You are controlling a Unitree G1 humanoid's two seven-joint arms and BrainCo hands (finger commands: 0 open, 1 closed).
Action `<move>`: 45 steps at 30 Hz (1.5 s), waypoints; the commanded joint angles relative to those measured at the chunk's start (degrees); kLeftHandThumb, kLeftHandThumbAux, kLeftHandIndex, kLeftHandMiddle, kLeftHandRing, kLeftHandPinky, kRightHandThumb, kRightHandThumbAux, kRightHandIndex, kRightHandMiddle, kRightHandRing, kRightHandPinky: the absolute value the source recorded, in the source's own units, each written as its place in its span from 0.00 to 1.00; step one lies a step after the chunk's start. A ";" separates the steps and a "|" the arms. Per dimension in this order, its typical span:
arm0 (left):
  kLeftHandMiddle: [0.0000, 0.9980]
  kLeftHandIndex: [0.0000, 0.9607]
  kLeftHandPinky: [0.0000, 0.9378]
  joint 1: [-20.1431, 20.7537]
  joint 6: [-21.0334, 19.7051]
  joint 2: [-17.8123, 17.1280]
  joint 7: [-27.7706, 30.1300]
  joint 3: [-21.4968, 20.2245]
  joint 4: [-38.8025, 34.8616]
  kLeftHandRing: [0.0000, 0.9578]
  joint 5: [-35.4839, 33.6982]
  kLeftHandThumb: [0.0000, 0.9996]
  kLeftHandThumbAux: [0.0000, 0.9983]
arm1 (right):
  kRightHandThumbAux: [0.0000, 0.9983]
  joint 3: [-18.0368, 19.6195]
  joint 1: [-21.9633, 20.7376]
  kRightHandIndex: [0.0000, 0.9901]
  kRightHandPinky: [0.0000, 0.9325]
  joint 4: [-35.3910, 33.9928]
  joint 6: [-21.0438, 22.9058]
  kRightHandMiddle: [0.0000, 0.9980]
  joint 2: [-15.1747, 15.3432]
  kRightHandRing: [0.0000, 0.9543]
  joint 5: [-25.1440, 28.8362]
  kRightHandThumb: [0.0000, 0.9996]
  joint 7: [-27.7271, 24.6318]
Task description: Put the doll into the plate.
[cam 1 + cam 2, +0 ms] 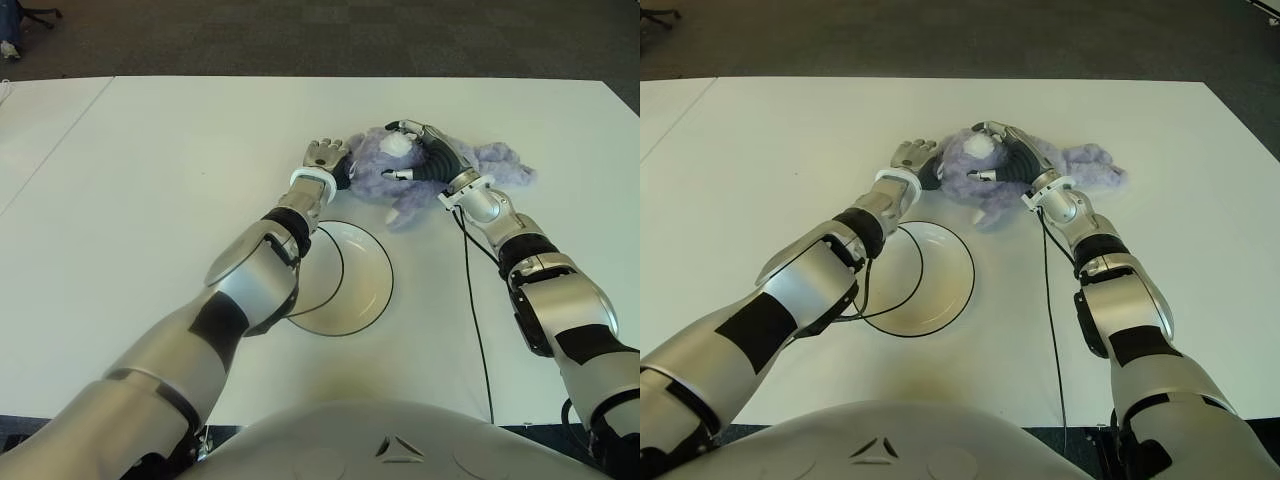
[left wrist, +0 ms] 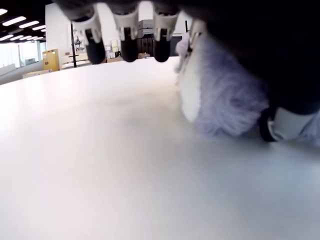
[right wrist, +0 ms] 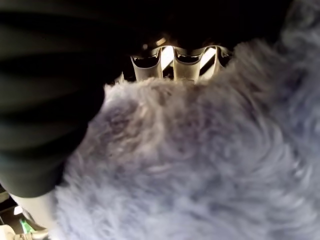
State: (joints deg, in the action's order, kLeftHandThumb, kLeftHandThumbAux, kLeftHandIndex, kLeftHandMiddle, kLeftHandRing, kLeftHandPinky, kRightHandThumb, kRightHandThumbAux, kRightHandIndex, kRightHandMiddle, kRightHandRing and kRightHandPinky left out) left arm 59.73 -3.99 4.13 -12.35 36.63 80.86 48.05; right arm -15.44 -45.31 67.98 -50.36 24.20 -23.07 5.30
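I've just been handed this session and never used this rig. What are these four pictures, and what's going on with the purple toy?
A humanoid robot with two arms and fingered hands. The two wide pictures come from its head camera, looking down at a white table. The two close-ups come from cameras on each wrist. On the table lie a fluffy purple doll and, nearer the robot, a white plate with nothing in it. The right hand lies over the doll, fingers curled onto its fur; its wrist view is filled with fur. The left hand is at the doll's left side, fingers straight, holding nothing.
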 commanded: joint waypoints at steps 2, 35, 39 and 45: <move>0.00 0.00 0.00 -0.52 1.42 2.21 1.50 -0.67 0.00 0.00 -0.80 0.21 0.44 | 0.65 0.41 -0.04 0.79 0.92 0.94 1.51 0.86 -2.02 0.90 0.61 0.07 -2.25; 0.48 0.43 0.62 0.72 8.99 0.69 -5.45 -9.61 -0.86 0.56 -7.36 0.82 0.67 | 0.71 1.51 -0.41 0.79 0.94 1.78 3.50 0.87 -2.58 0.91 0.08 0.22 3.26; 0.48 0.45 0.59 0.60 10.58 0.39 -6.16 -7.80 -0.82 0.62 -5.66 0.85 0.66 | 0.70 1.68 -0.94 0.80 0.95 1.72 3.73 0.88 -2.65 0.92 -0.22 0.22 5.04; 0.50 0.43 0.73 0.83 12.32 -0.03 -5.49 -5.03 -0.66 0.67 -3.14 0.85 0.67 | 0.72 2.26 -2.11 0.81 0.94 1.38 4.03 0.88 -2.25 0.92 -0.01 0.23 6.45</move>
State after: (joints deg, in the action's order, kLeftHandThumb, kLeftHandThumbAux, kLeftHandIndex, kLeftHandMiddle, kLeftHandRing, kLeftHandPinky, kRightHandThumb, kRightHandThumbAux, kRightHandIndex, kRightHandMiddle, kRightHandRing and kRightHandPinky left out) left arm 59.75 6.28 3.79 -17.46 30.09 80.92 43.29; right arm -13.02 -45.98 69.32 -46.89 22.96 -22.43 11.77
